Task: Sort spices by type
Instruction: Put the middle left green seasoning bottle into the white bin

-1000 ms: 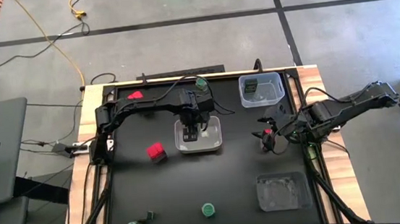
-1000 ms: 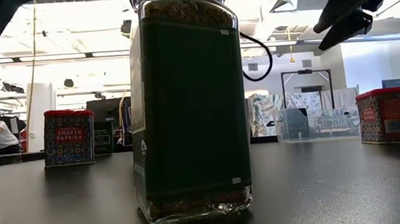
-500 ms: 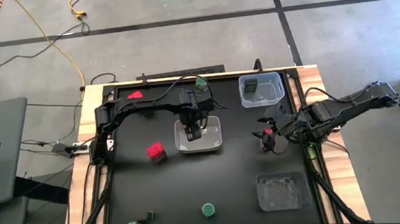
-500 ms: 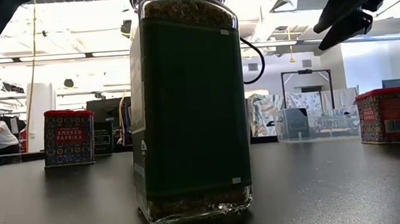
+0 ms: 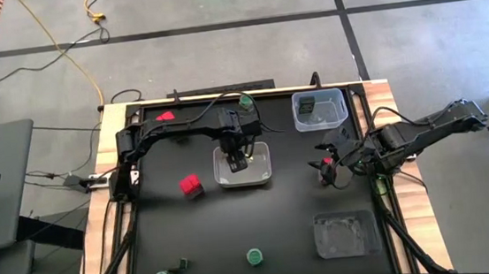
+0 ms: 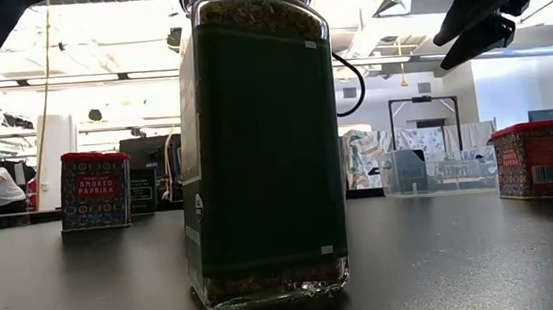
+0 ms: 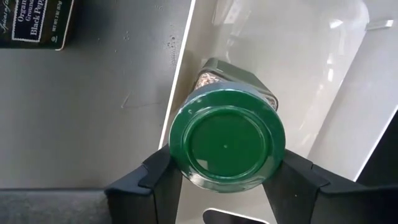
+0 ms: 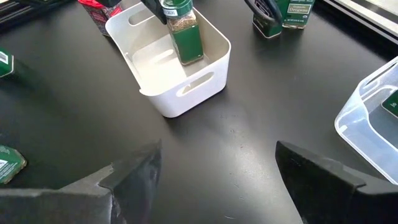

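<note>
Nearest the low camera, a tall glass jar of dried herbs with a dark green label [image 6: 259, 146] stands alone on the black desk [image 5: 235, 231], untouched. Further in, a red rectangular paprika tin [image 5: 191, 187] waits off to one side. Then the action: the left hand [image 7: 227, 180] is clamped on a round green-lidded spice jar [image 7: 227, 146], its fingers [image 7: 149, 177] pinching just under the lid, and the jar sits upright inside the white plastic bin [image 8: 211, 68], close to one wall. Whether its base is down on the bin floor, I can't tell. To do this well, I'd say lower straight until it seats, spread the fingers only slightly so they clear that near wall, then rise vertically so the lid isn't dragged over. Out at the desk's right edge the right hand [image 8: 214, 171] hovers with fingers apart, holding nothing. Farthest back sits a clear plastic tub [image 5: 320, 109].
</note>
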Robot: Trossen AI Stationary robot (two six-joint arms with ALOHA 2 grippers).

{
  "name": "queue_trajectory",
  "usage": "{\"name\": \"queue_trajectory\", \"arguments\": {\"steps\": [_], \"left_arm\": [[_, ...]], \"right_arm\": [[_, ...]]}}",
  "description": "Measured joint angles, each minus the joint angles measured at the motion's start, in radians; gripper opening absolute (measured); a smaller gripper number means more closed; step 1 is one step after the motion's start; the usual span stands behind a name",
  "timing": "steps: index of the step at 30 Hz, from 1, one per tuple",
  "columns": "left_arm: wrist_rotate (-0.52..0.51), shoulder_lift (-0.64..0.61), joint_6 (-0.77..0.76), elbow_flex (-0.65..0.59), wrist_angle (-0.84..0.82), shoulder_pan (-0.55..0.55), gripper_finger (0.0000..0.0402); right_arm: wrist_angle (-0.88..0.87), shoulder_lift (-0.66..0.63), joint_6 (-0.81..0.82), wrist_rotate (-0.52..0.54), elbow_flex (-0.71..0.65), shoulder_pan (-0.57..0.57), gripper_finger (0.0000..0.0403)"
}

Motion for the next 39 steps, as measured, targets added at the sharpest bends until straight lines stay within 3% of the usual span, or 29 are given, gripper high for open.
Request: {"name": "queue_trajectory", "arguments": {"steps": [18,39], "left_arm": [[0.003,0.0,-0.028,0.0,-0.08,0.002,0.0189],[0.001,0.0,0.032,0.0,-0.039,0.002,0.0189]], "right_arm": [[0.0,0.0,0.0,0.0,0.0,0.0,0.034],[0.0,0.0,0.0,0.0,0.0,0.0,0.034]]}}
